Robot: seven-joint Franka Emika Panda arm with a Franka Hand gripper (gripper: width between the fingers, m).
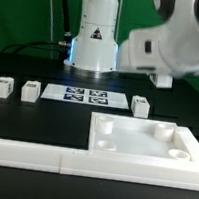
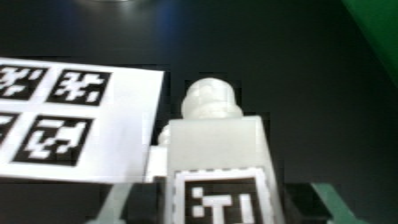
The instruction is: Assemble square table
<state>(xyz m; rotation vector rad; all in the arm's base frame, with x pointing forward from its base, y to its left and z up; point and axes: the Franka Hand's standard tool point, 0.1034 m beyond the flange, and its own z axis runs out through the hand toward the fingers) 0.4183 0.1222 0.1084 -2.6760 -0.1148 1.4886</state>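
My arm [image 1: 171,46] fills the exterior view's upper right; my gripper [image 2: 217,204] is clamped on a leg [image 2: 214,140], fingers [image 2: 128,206] either side of it.

White on a black table [image 1: 25,119]: the square slab [image 1: 147,144], the near border rail [image 1: 25,155] and, from the exterior view's left, the first leg [image 1: 2,87], second leg [image 1: 30,90] and third leg [image 1: 140,105]. The marker board [image 1: 86,95], also white, carries four black-and-white tags. A fourth leg [image 2: 215,140] is white with one black-and-white tag.
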